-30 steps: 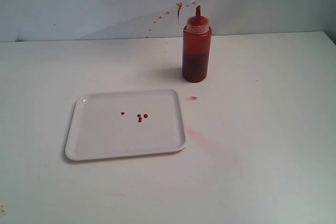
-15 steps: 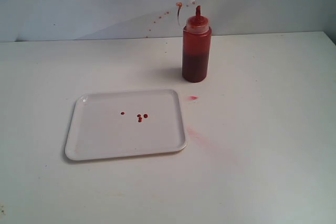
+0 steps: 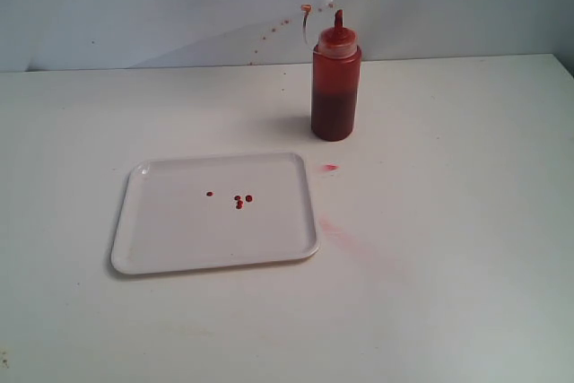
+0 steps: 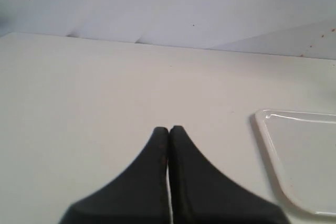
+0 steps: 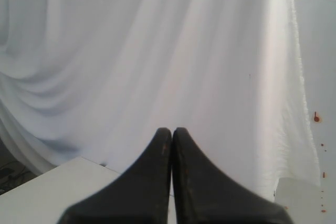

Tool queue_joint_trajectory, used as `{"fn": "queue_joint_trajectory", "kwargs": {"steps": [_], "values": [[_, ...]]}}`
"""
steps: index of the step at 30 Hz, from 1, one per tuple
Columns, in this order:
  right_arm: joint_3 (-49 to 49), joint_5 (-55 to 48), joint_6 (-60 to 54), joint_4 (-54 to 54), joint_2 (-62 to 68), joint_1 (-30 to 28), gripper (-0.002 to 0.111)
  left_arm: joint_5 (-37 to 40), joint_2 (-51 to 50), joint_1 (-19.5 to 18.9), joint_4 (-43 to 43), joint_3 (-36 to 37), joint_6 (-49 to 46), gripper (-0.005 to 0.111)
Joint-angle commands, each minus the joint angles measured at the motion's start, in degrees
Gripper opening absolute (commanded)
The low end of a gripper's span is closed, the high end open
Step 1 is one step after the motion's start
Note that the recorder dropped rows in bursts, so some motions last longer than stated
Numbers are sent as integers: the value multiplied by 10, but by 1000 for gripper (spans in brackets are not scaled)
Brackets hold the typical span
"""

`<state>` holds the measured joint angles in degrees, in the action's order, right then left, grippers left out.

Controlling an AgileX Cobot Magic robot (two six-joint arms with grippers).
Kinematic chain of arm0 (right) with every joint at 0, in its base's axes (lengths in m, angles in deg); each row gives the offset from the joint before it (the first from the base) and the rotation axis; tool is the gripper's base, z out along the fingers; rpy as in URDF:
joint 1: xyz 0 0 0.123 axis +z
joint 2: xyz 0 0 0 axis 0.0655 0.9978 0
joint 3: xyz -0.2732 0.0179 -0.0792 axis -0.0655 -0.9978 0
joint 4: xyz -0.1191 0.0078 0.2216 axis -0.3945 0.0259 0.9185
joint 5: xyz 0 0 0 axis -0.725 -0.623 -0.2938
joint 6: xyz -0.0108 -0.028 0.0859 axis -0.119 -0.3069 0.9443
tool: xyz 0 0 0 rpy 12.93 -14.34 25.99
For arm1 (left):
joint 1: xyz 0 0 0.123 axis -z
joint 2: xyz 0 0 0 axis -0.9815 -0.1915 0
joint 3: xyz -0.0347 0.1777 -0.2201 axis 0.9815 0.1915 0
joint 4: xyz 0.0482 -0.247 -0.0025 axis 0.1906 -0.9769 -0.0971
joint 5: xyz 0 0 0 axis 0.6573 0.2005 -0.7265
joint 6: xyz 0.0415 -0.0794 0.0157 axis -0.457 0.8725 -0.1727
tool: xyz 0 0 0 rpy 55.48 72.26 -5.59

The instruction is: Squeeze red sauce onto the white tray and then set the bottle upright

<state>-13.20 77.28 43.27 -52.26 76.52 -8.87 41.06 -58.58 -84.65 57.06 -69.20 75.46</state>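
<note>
Just off left gripper (image 4: 169, 129), white tray (image 4: 310, 161)

One bottle (image 3: 336, 100); one tray (image 3: 179, 239); four drops (image 3: 248, 197)

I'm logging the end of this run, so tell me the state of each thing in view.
bottle: upright on the table, cap on.
red sauce: a few small drops on the white tray.
white tray: flat on the table.
left gripper: shut, empty.
right gripper: shut, empty.
</note>
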Motion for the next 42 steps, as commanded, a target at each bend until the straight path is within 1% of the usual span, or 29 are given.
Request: {"fn": "queue_joint_trajectory", "kwargs": {"steps": [1,35,39,41,42], "values": [[-1,-4,0,3,-1,1,0,7,2,-4,-9,3,14,0],[-1,-6,-7,3,-1,1,0,10,2,0,-7,3,14,0],[-14,-32,-13,3,-26,0,0,10,2,0,-7,3,14,0],[-42,-78,-21,3,-66,0,0,10,2,0,-7,3,14,0],[-64,-117,-21,3,-94,0,0,10,2,0,-7,3,14,0]]}}
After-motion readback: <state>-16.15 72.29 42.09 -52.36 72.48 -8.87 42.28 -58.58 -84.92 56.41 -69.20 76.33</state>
